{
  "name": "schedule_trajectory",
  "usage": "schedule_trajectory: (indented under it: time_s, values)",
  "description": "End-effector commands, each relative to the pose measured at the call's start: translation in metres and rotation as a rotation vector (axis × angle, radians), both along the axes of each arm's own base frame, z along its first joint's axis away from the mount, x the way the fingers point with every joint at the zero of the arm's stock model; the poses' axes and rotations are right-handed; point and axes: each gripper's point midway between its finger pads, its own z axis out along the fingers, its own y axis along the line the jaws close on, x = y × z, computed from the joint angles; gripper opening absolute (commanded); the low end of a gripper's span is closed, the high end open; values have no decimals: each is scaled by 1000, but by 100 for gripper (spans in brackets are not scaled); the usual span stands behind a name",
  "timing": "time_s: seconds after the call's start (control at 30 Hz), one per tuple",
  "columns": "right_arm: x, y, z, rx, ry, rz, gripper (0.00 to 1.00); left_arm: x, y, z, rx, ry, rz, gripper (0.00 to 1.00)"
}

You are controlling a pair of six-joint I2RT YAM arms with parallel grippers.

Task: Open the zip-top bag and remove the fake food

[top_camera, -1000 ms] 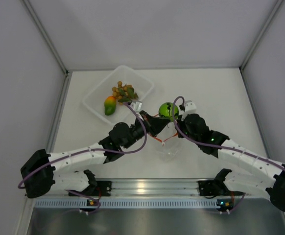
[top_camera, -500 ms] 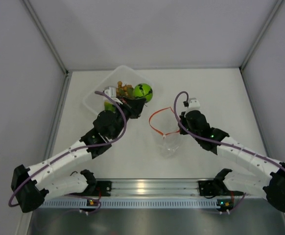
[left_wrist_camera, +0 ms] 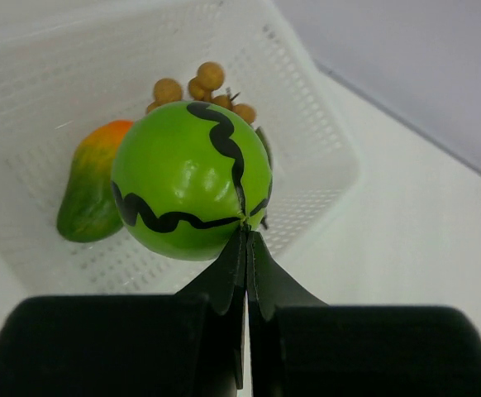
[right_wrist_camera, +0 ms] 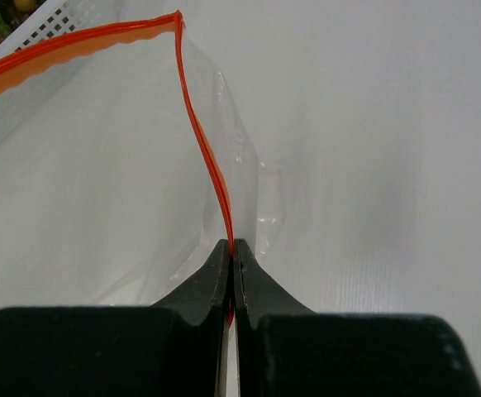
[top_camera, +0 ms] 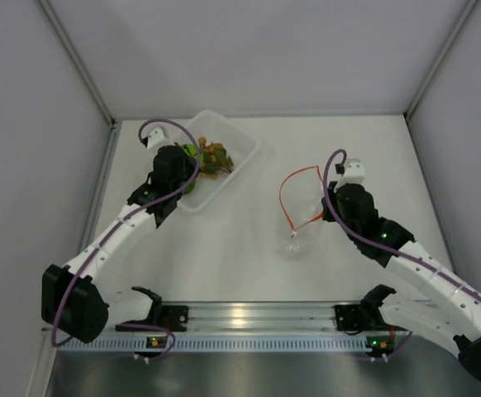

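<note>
Top view with both wrist views. Against the frame one second earlier, the left gripper (left_wrist_camera: pixel 246 236) is seen displaced from the middle of the table, where it stood just beside the right gripper (right_wrist_camera: pixel 232 246), to the far left. It is now held over the tray (top_camera: pixel 249 149). Its fingers are pressed together, and the green ball (left_wrist_camera: pixel 191 178) is carried at their tips, pinched at its near edge. In the top view the ball is largely covered by the left wrist.

The mango shape (left_wrist_camera: pixel 92 194) and the cluster of tan-brown balls (left_wrist_camera: pixel 199 83) are found lying in the tray, as they are in both earlier frames.

The right gripper is shifted to the right. It is closed on the red-orange zip strip (right_wrist_camera: pixel 199 132) of the zip-top bag (top_camera: pixel 300 236). The bag's mouth, already open a second ago, is now drawn out into a wide loop. The clear body of the bag hangs from the right gripper, right of centre, well apart from the tray, and no food is seen inside it.

The work surface is a plain white table (top_camera: pixel 249 256). It is enclosed on the left, far and right sides by pale grey walls (top_camera: pixel 265 50). A metal rail (top_camera: pixel 240 314) carrying the arm bases is fixed along the near edge
</note>
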Motion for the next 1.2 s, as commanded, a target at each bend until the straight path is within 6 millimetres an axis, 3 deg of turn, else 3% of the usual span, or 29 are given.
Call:
schedule_trajectory:
  time_s: [0.0, 0.3, 0.37, 0.43, 0.5, 0.63, 0.73, 0.83, 1.03, 1.17]
  values:
    - [1, -28, 40, -50, -64, -89, 0, 7, 10, -26, 67, 113, 8, 0]
    - [-10, -80, 102, -180, -156, -250, 0, 12, -4, -75, 61, 265, -42, 3]
    - [-12, -87, 108, -203, -165, -269, 0, 10, -5, -84, 66, 295, -45, 15]
    - [-12, -94, 116, -223, -180, -295, 0, 9, -8, -87, 53, 307, -54, 47]
    - [-11, -98, 120, -241, -184, -313, 0, 5, -8, -89, 50, 319, -60, 58]
    - [-6, -105, 128, -287, -184, -336, 0, 1, -8, -78, 48, 302, -78, 75]
    - [0, -111, 133, -327, -186, -365, 0, -6, -7, -59, 46, 263, -92, 81]
    - [9, -123, 139, -415, -198, -406, 0, -16, -3, -42, 62, 246, -111, 96]
    - [33, -129, 127, -611, -162, -417, 0, -45, 11, -21, 160, 259, -164, 98]
    - [60, -109, 93, -643, -76, -367, 0, -65, 23, -12, 231, 268, -192, 98]
